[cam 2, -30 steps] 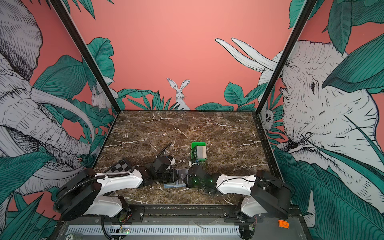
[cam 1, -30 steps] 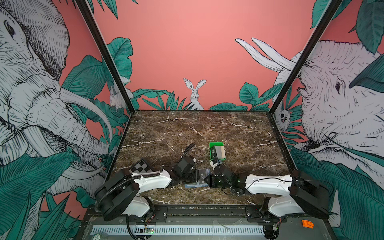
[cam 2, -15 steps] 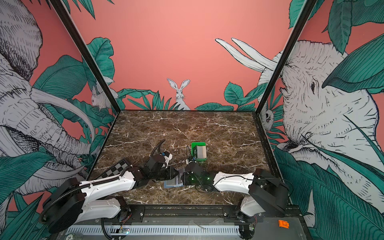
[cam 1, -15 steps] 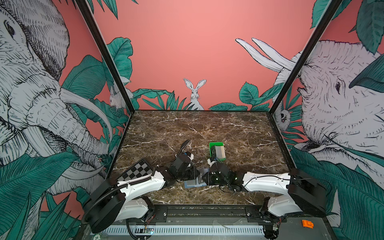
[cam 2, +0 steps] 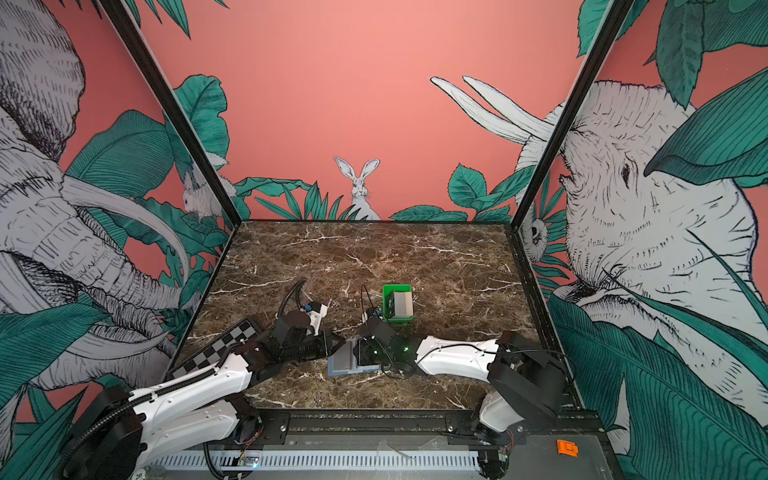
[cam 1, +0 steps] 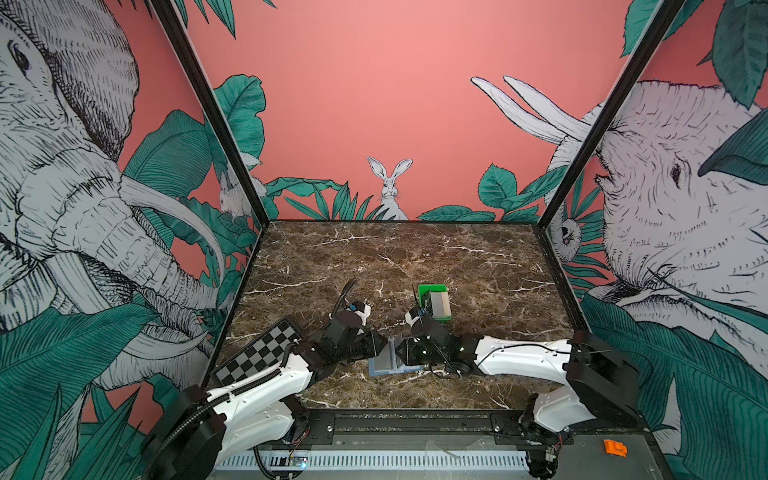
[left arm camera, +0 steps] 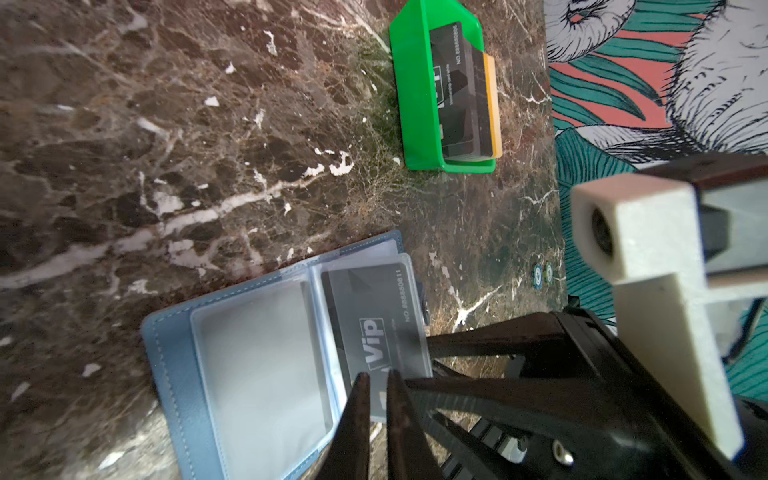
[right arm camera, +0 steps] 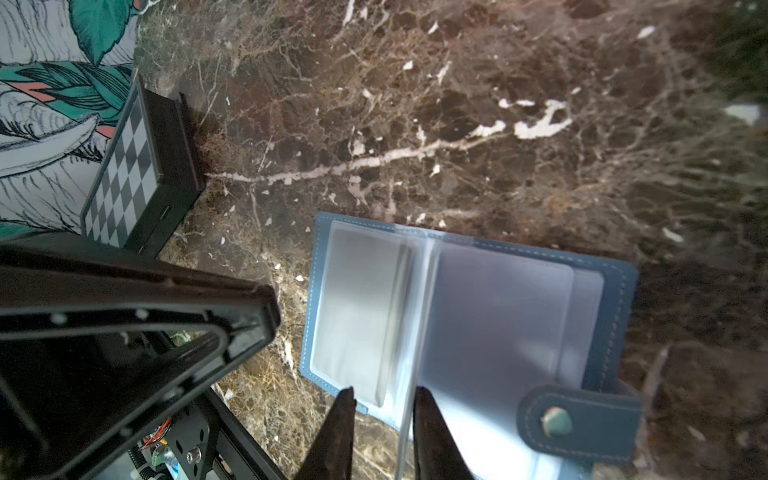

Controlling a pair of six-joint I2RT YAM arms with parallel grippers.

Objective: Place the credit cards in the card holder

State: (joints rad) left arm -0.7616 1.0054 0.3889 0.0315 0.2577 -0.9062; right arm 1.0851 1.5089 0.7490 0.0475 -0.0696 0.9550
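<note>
The slate-blue card holder (left arm camera: 174,357) lies open on the marble near the front, seen in both top views (cam 1: 383,362) (cam 2: 341,362). A black "VIP" credit card (left arm camera: 374,307) sits inside a clear pocket of it. My left gripper (left arm camera: 377,376) hovers at that card's near end, with its jaws a narrow gap apart. My right gripper (right arm camera: 383,397) is open, and an upright clear pocket page (right arm camera: 415,316) stands between its fingers, beside the snap tab (right arm camera: 577,419). More credit cards (left arm camera: 461,91) (cam 1: 440,303) stand in a green tray (left arm camera: 409,104).
The green tray (cam 1: 432,289) stands just behind the right gripper. A checkerboard (cam 1: 262,353) (right arm camera: 124,174) leans at the front left wall. The two grippers meet closely over the holder. A small orange part (cam 1: 615,448) lies off the table at the front right.
The left arm's elbow has sunk and its wrist has shifted slightly left. The right gripper has crept left over the holder. Both pairs of jaws have parted a little.
</note>
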